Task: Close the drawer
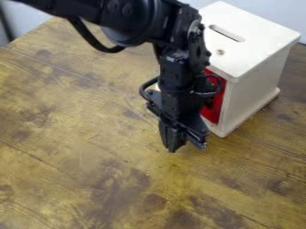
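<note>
Drawer (210, 100) is showing as a bright red front set into the lower left face of the pale wooden cube (253, 76), with most of it hidden behind the black arm (131, 22); whether it is sitting flush with the cube or sticking out a little cannot be told. On top of the cube a dark slot (227, 33) is lying well back from the near edge. The cube is resting toward the upper right part of the surface (72, 161), its shadow falling to the right of it.

Just left of the cube, the arm is reaching down from the upper left, and its gripper (174, 143) is pointing straight down at the wood in front of the drawer. The fingers (171, 134) are pressing together into one narrow dark blade, holding nothing, their tips hanging just above or at the surface; contact cannot be told.

Around the cube, the surface is showing worn brown planks with yellowish patches and dark grain streaks running across it. Far to the upper left of the cube, past the edge of the surface, a strip of pale floor or wall (12, 20) is appearing.
</note>
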Controlling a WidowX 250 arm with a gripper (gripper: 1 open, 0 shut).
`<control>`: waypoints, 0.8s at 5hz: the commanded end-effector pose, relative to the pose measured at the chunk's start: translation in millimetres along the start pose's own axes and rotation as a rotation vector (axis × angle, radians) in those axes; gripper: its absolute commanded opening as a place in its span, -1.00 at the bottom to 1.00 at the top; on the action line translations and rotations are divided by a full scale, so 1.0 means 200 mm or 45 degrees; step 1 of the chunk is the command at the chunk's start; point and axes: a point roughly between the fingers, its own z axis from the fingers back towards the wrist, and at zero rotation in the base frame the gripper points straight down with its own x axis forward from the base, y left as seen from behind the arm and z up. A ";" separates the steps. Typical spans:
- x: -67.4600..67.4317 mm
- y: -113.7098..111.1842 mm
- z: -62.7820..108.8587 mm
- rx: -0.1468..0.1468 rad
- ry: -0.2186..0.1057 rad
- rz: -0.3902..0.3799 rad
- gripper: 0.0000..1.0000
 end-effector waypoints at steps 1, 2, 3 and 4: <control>0.08 0.00 0.20 0.043 -0.140 0.088 -1.00; 0.07 0.00 0.21 0.046 -0.139 0.186 -1.00; 0.05 0.00 0.26 0.036 -0.140 0.178 -1.00; 0.06 -0.01 0.35 0.016 -0.099 0.172 -1.00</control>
